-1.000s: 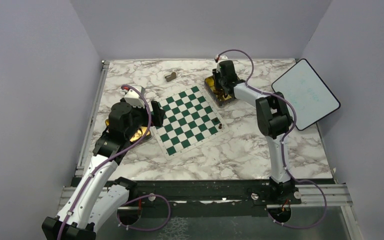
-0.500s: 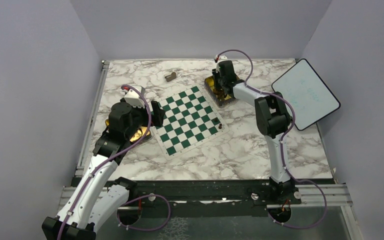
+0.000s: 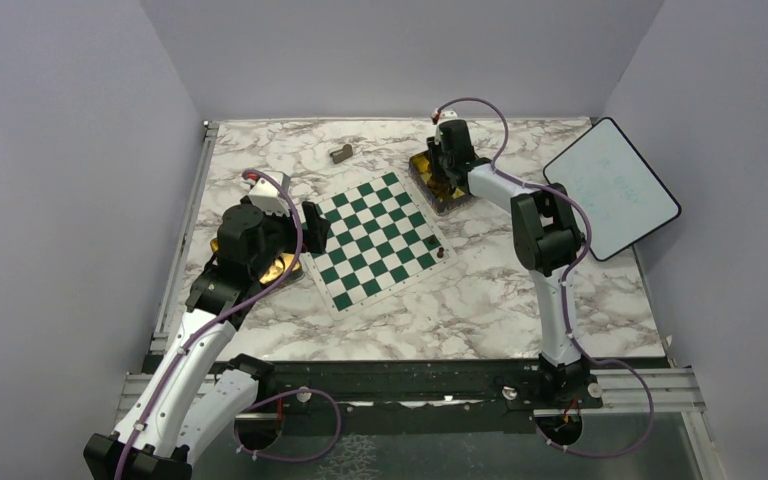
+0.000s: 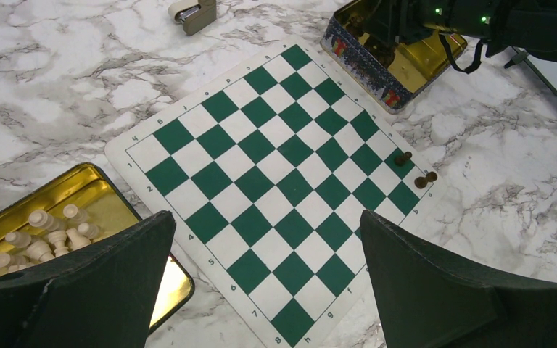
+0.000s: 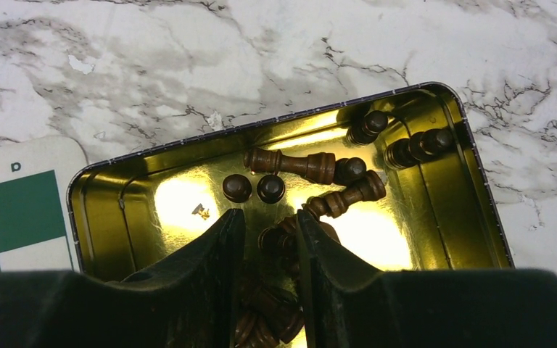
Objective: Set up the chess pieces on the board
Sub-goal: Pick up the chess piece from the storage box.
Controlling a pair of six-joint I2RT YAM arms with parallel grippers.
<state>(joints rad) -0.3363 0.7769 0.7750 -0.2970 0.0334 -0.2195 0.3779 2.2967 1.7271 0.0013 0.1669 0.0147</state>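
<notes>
left pincer (image 4: 265, 225) wide | right pincer (image 5: 269, 220) narrow amid chess pieces (image 5: 291, 164) (wrist view only), grip unclear

So the tabletop (image 3: 480, 300) was white marble with grey veins. A small grey-tan block (image 3: 341, 153) sat by itself near the far edge. There were two gold tins: one (image 4: 94, 192) on the left side, the other (image 5: 174, 203) further back right, with dark printed walls. A white panel with a black rim (image 3: 610, 188) was tilted at the right edge. Plain lavender walls (image 3: 400, 55) all round.
</notes>
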